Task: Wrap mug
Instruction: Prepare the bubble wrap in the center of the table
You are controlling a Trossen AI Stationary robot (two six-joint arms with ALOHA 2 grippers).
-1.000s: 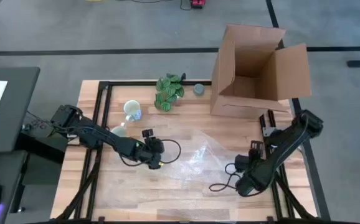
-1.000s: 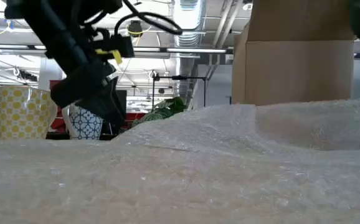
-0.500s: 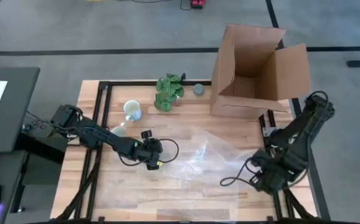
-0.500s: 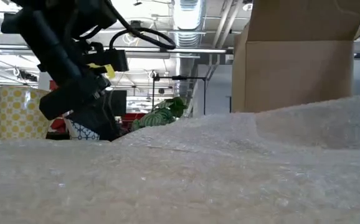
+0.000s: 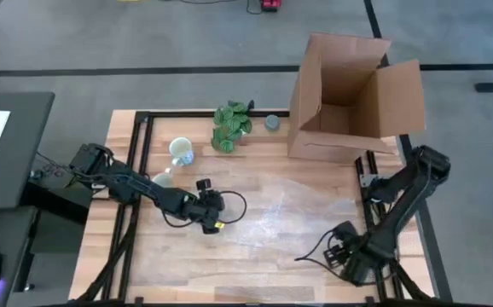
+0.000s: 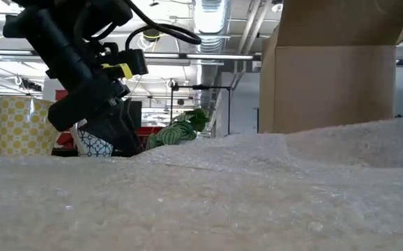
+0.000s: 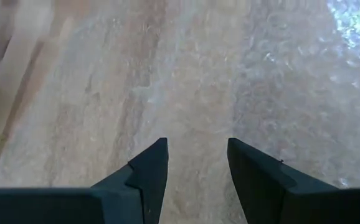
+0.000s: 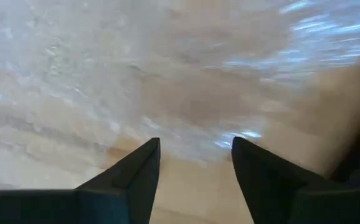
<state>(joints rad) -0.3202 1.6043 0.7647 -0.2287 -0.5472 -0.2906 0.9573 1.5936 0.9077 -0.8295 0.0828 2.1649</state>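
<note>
The small white mug [image 5: 181,151] with a blue mark stands upright on the table's far left; in the low view the mug [image 6: 92,141] is partly hidden behind my left gripper [image 6: 118,132]. A clear bubble-wrap sheet [image 5: 272,217] lies spread over the table's middle. My left gripper [image 5: 215,220] is open just over the sheet's left part [image 7: 261,81], its fingers pointing at the sheet. My right gripper [image 5: 339,254] is open near the table's near right corner, over the sheet's edge [image 8: 136,68]. I cannot tell whether either gripper touches the sheet.
A yellow checked mug [image 6: 24,125] stands near the white one. A green leafy bunch [image 5: 232,125] and a small grey round object [image 5: 272,123] lie at the far edge. A large open cardboard box [image 5: 349,94] stands at the far right.
My right gripper has swung toward the table's right edge and then come back toward the near edge. The bubble wrap's right part, bunched and raised a second ago, now lies lower and flatter. My left gripper has stayed over the sheet's left part.
</note>
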